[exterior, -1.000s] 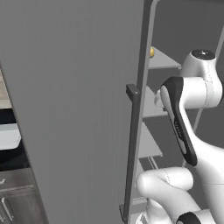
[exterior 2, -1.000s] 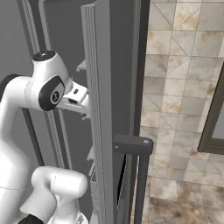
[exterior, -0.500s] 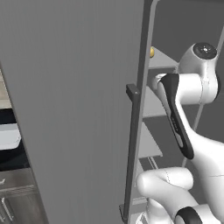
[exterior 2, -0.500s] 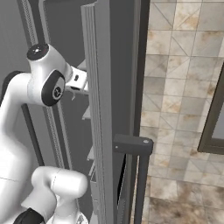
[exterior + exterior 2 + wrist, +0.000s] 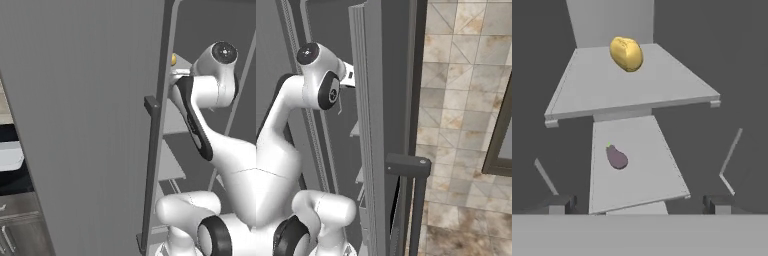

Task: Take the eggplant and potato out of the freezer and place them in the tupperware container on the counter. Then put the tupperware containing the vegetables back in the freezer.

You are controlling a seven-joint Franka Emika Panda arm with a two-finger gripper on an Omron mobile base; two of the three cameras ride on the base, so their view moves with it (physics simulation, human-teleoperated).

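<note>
Grey freezer (image 5: pixel 90 125) interior, door standing open, with tan tiled wall (image 5: pixel 466 100) lying to the right of it.

Item: arm, reaching in past the door edge. Over the last second its upper joint has been rising and swinging deeper toward the shelves, which I judge as an approach to the first vegetable; nothing is being lifted yet.

Item: gripper (image 5: pixel 640 202), one. Its fingers are standing spread as wide as they go, holding nothing, both tips showing at the lower corners of the hand view.

Item: potato (image 5: pixel 626 53), one. Sitting on the upper shelf (image 5: pixel 677 90), toward the far end, also glimpsed as a yellow spot past the door edge in the left base view.

Item: eggplant (image 5: pixel 616 157), one. Lying on the middle shelf (image 5: pixel 647 175), left of centre, farther from the gripper than the potato.

Item: shelves, three counted in the hand view.

Item: container (image 5: pixel 10 155), one, resting pale on the black counter (image 5: pixel 12 132) at far left, apparently awaiting both vegetables.
</note>
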